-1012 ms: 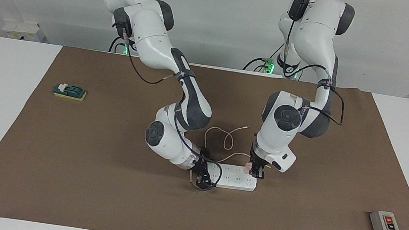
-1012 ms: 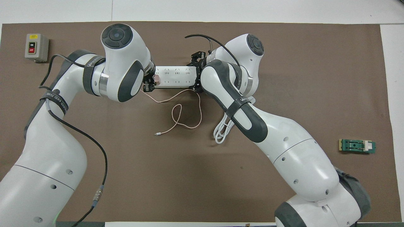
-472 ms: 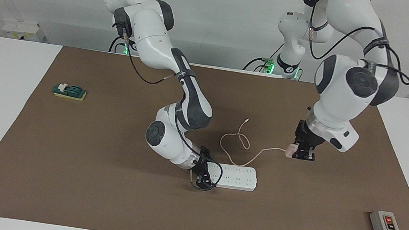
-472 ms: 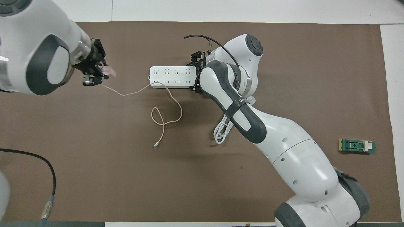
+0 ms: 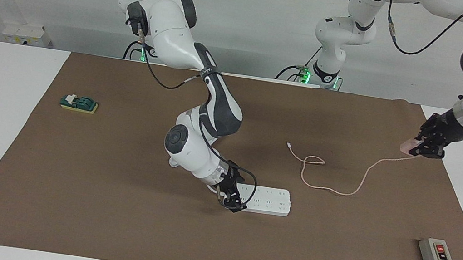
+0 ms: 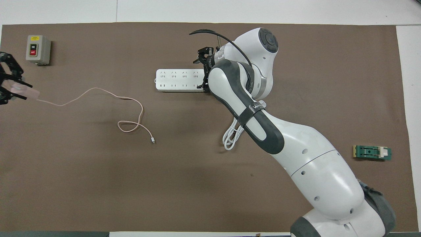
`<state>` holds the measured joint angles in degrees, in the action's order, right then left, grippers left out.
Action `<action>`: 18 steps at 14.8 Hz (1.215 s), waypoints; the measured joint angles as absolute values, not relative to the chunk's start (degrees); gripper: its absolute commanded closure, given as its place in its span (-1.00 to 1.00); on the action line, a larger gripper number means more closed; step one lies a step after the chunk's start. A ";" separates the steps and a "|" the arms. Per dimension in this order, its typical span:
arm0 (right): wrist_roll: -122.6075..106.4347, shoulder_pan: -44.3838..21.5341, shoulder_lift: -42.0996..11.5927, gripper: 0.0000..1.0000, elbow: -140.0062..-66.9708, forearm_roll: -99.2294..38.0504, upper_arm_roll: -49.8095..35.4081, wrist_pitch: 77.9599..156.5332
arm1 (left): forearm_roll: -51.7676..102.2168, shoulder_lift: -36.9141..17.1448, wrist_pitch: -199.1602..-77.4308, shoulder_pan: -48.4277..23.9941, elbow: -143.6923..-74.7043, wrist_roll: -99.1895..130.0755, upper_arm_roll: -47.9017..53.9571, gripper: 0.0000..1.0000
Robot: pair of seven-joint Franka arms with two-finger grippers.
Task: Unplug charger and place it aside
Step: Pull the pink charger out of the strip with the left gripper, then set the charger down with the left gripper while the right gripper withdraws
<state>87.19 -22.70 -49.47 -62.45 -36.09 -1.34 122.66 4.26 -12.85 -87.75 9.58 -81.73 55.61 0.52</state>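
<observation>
Charger (image 5: 407, 148) unplugged, gripped by left gripper (image 5: 425, 147) over the mat's edge at 3 o'clock of power strip (image 5: 267, 199); release remains; right gripper (image 5: 233, 201) fingers open at strip's end.

Two arms, one charger (image 5: 408, 147) with cable, one power strip (image 5: 269, 200), one grey switch box (image 5: 437, 257), one green block (image 5: 79, 103), one brown mat (image 5: 109, 212).
</observation>
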 measured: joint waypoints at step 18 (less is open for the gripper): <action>42.43 -7.37 -21.96 -1.00 -66.63 -14.64 3.85 86.59 | 4.49 -2.37 -109.80 8.56 -107.06 47.00 2.17 -1.00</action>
<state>42.43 -7.37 -21.96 -66.63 -14.64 3.85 86.59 4.49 -2.37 -109.80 8.56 -107.06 47.00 2.17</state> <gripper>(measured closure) 0.000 0.026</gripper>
